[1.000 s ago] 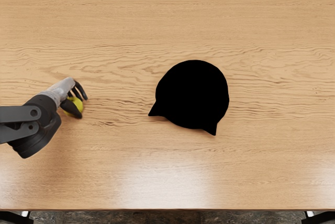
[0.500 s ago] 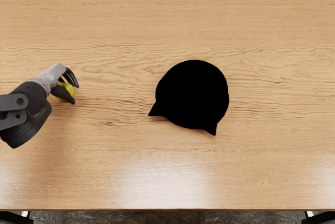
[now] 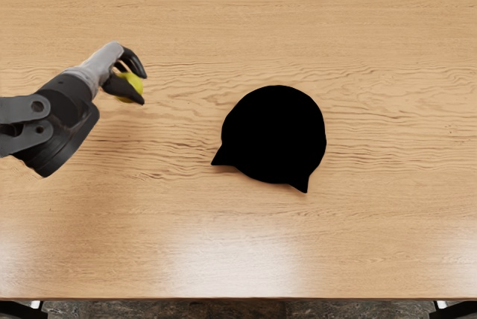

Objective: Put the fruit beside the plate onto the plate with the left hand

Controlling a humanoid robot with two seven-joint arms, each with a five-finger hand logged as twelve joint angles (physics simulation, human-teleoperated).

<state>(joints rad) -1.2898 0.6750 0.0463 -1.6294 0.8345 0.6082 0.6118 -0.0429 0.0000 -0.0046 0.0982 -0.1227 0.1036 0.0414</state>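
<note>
We see our left hand point(image 3: 119, 73) with fingers curled around the yellow fruit point(image 3: 131, 86), well left of the black plate point(image 3: 274, 134) on the wooden bench point(image 3: 238, 244).

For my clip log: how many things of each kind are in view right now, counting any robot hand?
black plate: 1
yellow fruit: 1, held in the hand
left robot hand: 1
Total: 3
</note>
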